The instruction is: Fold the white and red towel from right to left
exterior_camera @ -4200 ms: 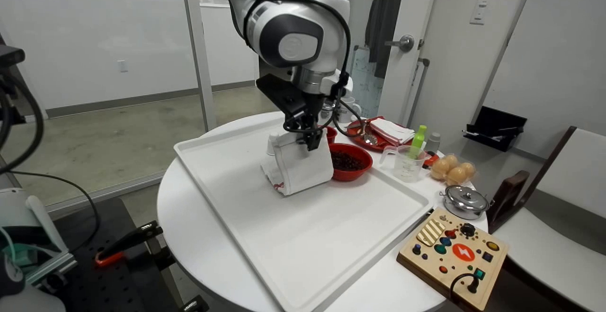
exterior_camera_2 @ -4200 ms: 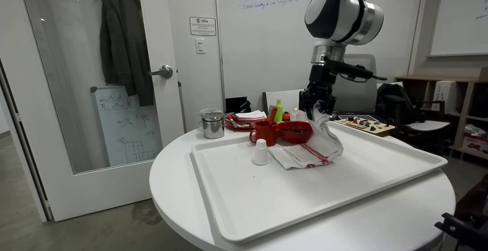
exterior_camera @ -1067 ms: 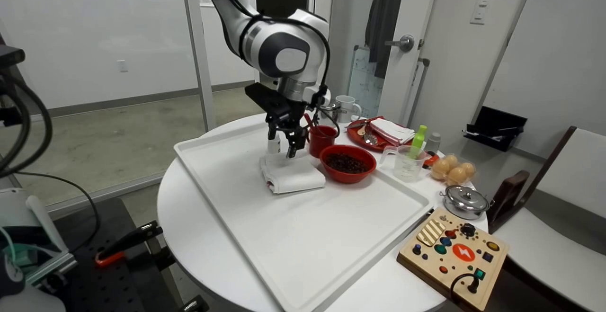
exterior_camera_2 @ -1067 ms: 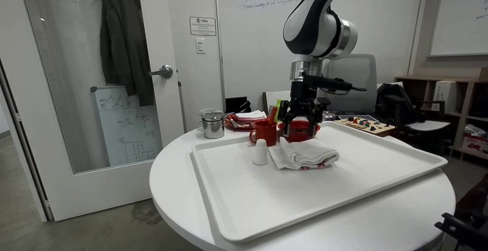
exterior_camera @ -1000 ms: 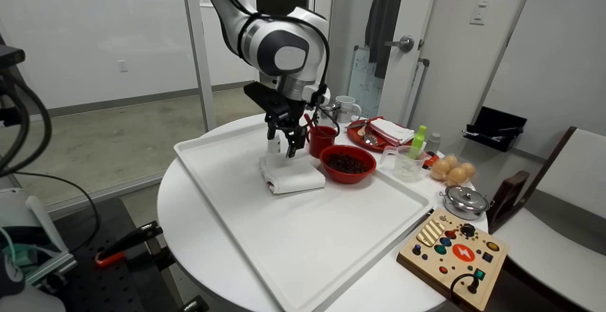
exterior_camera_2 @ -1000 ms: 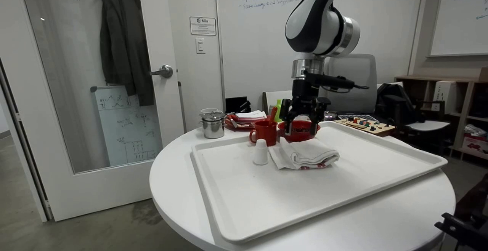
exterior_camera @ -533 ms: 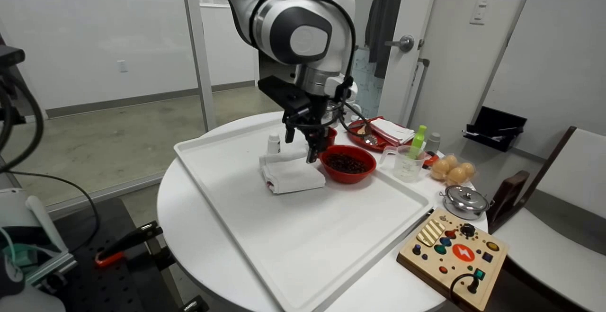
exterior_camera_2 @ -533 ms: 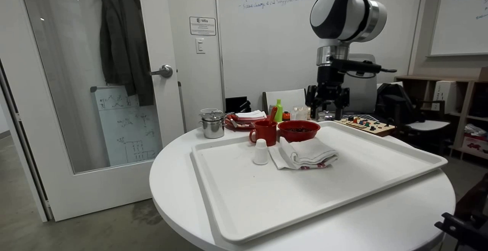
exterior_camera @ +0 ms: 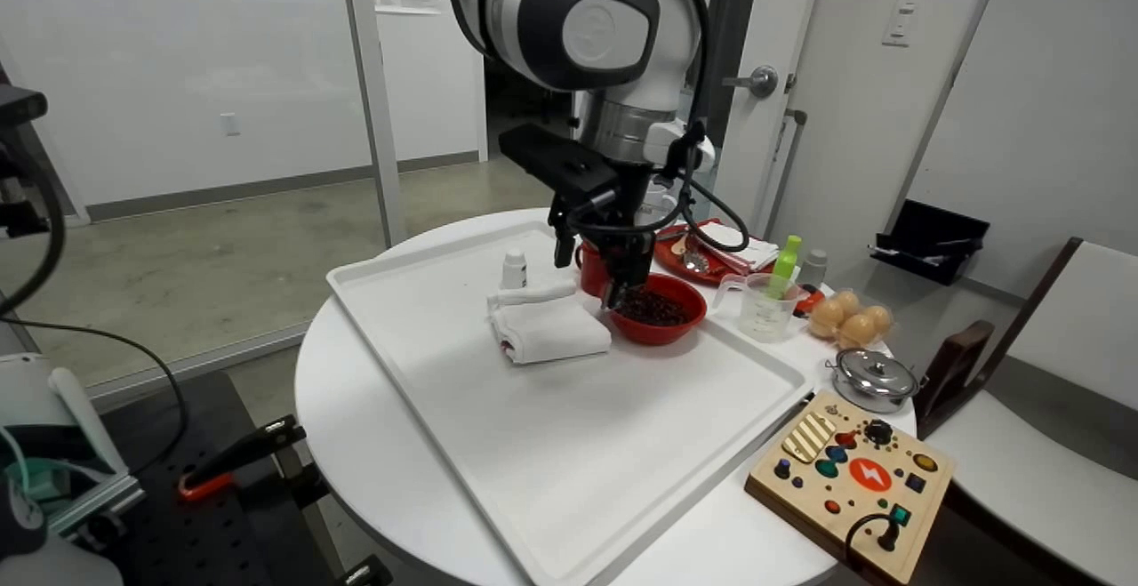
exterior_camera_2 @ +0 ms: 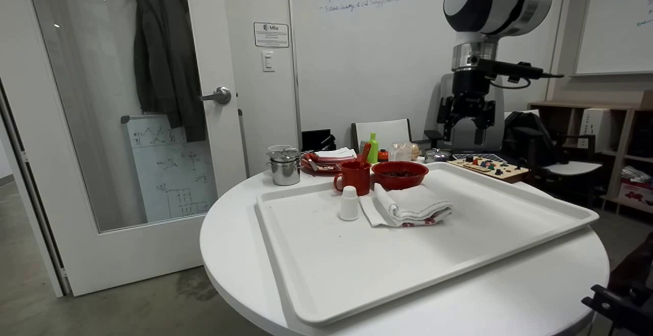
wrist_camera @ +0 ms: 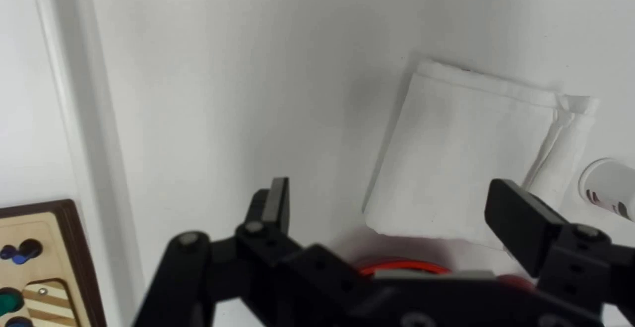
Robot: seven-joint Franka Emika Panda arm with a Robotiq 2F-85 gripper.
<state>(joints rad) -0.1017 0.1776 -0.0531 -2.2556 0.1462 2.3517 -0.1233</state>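
The white and red towel (exterior_camera: 551, 333) lies folded in layers on the tray. Its red stripe peeks out at the lower edge of the folded towel (exterior_camera_2: 416, 204) in an exterior view. Seen from the wrist, the towel (wrist_camera: 461, 153) is a nearly square stack with a narrow strip uncovered along one side. My gripper (exterior_camera_2: 463, 137) hangs well above the tray, apart from the cloth, its jaws wide apart with nothing between them. Both fingers (wrist_camera: 516, 223) show in the wrist view, one of them overlapping the towel's image from above.
The white tray (exterior_camera_2: 459, 269) has a raised rim. Beside the towel stand a red bowl (exterior_camera_2: 400, 180) of dark beans, a red mug (exterior_camera_2: 355, 179) and a small white container (exterior_camera_2: 349, 204). A button board (exterior_camera: 853, 479), measuring cup (exterior_camera: 766, 312) and lidded pot (exterior_camera: 876, 377) line the table edge.
About four seconds ago my gripper held the towel's edge raised; since then it has let go and that part lies flat. Over the last second the open gripper has risen away from the towel.
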